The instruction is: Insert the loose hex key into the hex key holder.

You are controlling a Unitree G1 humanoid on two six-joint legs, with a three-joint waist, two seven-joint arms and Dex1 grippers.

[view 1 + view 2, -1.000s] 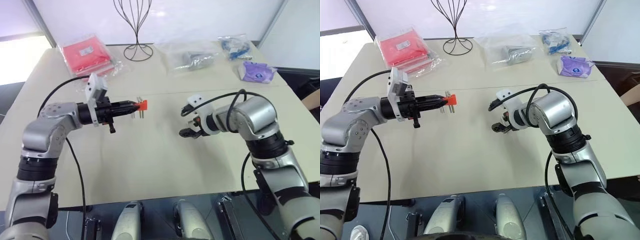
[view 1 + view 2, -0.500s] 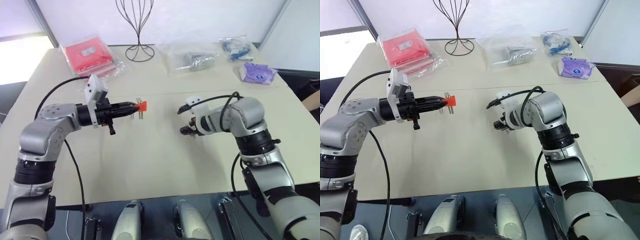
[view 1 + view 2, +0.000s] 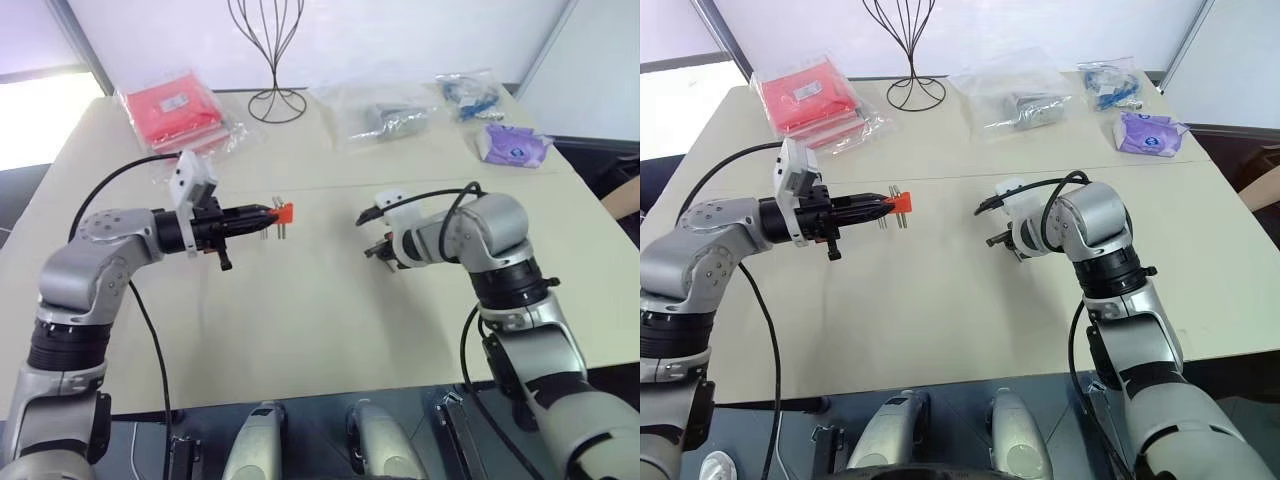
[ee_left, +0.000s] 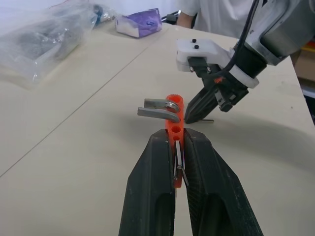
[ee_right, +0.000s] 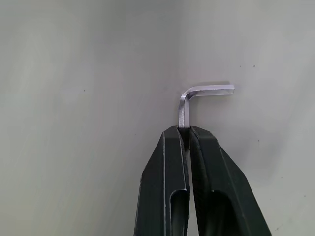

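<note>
While clamped on the hex key holder (image 4: pixel 174 129), left pincer (image 4: pixel 178 147); right pincer (image 5: pixel 188 133) pinching the loose hex key (image 5: pixel 197 97)

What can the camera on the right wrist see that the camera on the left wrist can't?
Right wrist view only: the loose hex key seen close up, its long part pinched in the shut right end effector, its bent end sticking out over the table.
Left wrist view only: the orange hex key holder squeezed in the left end effector, plus a purple packet.
Both: the right end effector and the pale table.
</note>
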